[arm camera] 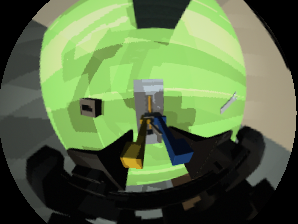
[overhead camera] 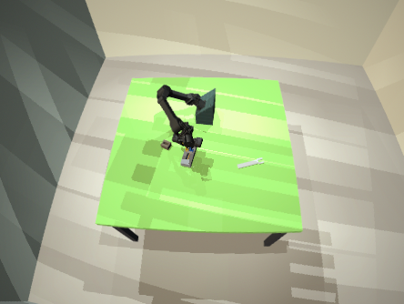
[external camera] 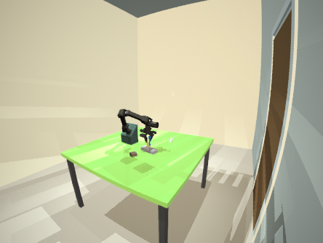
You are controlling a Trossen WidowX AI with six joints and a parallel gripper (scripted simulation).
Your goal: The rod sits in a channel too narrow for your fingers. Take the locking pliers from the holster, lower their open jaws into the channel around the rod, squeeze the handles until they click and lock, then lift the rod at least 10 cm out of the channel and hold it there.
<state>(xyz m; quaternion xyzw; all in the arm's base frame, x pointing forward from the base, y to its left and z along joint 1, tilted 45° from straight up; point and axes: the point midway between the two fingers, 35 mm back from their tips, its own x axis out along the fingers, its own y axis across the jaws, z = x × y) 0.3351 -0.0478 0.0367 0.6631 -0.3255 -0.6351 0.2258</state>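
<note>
Three views: top, exterior and wrist

Top view, arm: the black arm (overhead camera: 168, 110) (external camera: 135, 115) reached from the dark teal block (overhead camera: 205, 118) (external camera: 129, 139) over the green table (overhead camera: 205, 196) (external camera: 145, 180) (arm camera: 112, 57)
Top view, gripper: the gripper (overhead camera: 190, 146) (external camera: 148, 138) (arm camera: 150, 129) was mostly covered by the arm's own wrist, its fingertips hard to pick out
Top view, tool: of the pliers (overhead camera: 191, 149) (external camera: 149, 140) (arm camera: 177, 150), only small bits of blue and yellow showed
Top view, channel: the grey channel block (overhead camera: 186, 162) (external camera: 153, 150) (arm camera: 142, 90) emerged from under the gripper, its near part covered
Top view, loose things: a brown hollow block (overhead camera: 166, 145) (external camera: 133, 154) (arm camera: 91, 107) stood to one side, and a pale wrench-shaped piece (overhead camera: 249, 163) (external camera: 172, 140) (arm camera: 228, 103) lay well apart on the other

Exterior view, tool: the pliers stood roughly upright over the channel block, too small to make out how deep the jaws sat
Exterior view, claw: the fingers came down around the handles, their contact too small to judge

Wrist view, claw: the fingers stood part way apart, pinching the pliers by the yellow and blue handles, with the outer faces partly lost against the black fingers
Wrist view, rod: an orange rod (arm camera: 149, 103) showed inside the slot, its lower part hidden by the plier head
Wrist view, jaws: the tips were hidden, so their grip on the rod could not be told
Wrist view, edges: black corners cut off the surroundings
</note>
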